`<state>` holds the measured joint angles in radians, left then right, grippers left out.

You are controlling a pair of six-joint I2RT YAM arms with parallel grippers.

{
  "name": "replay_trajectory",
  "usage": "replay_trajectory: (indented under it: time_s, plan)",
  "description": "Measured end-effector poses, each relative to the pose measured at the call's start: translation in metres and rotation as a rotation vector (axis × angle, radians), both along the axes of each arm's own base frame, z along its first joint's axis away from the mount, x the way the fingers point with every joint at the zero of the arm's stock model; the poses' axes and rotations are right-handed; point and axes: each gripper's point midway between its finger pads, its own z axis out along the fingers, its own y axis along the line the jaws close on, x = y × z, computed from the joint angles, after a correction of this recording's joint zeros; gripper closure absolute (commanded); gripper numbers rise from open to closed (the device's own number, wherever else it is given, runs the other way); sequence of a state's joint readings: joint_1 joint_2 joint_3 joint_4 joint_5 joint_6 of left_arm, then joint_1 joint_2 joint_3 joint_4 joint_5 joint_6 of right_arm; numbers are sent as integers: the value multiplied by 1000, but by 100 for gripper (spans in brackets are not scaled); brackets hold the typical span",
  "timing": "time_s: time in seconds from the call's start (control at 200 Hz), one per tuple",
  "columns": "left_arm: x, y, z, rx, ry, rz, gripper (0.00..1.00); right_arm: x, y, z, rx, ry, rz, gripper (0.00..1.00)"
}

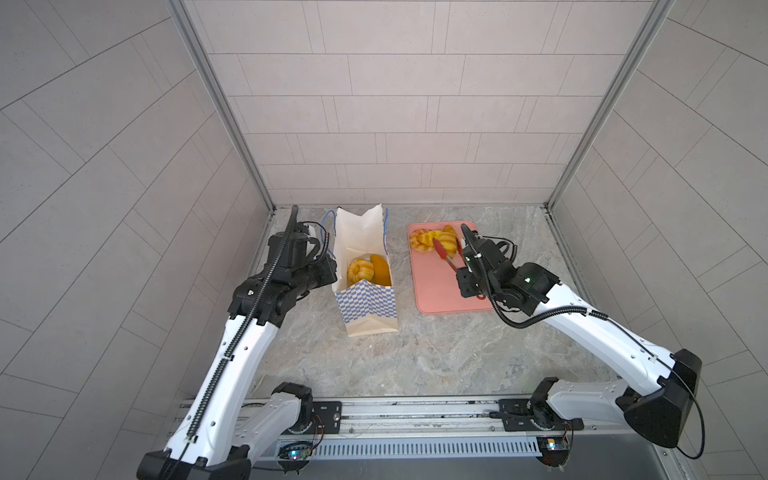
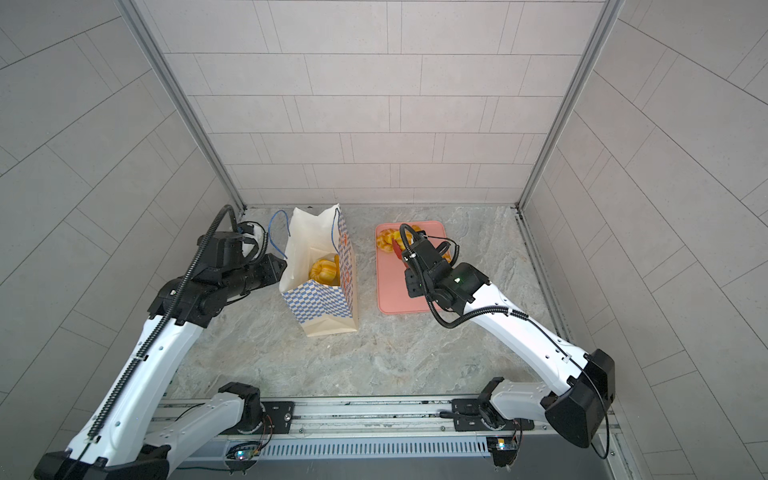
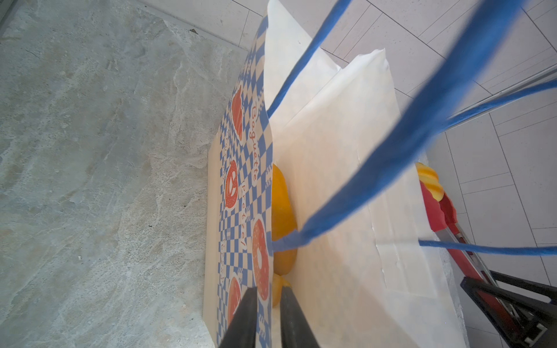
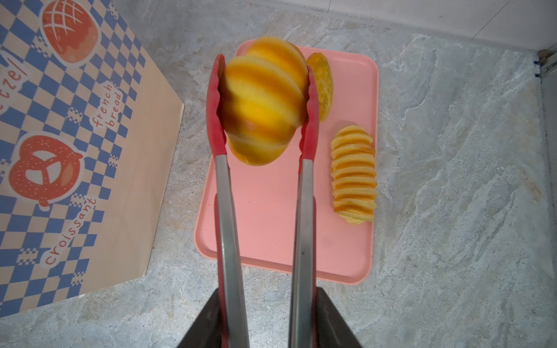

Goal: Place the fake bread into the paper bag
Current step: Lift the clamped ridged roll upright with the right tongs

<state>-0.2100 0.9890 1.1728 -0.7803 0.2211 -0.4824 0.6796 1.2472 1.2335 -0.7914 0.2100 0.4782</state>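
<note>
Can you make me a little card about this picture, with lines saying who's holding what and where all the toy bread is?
Left gripper: fingers either side of one wall of the tall blue-checkered paper bag; grip unclear
Right gripper: shut on the red-tipped metal tongs
In the tongs: striped yellow-orange toy roll, held over the flat pink tray
On tray: ridged long roll, pale oval bun
Seen in bag: ribbed round bun, smooth orange loaf
</note>
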Motion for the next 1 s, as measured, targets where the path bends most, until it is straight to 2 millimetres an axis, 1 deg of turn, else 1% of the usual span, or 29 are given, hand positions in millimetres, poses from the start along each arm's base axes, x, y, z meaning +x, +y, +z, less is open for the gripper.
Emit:
replay_trajectory:
  time_s: [0.16,0.445,0.52,1.001]
  plan:
    - [0,0,0,-1,0,-1,83,-2,-3,15,10,-20,2,56]
    - [0,-1,0,-7,2,0,92,-3,-5,55,60,-96,7,55]
    - [0,-1,0,-10,3,0,93,-4,-6,62,70,-112,9,55]
    - [0,-2,0,-12,5,-2,94,-10,-6,105,131,-190,42,55]
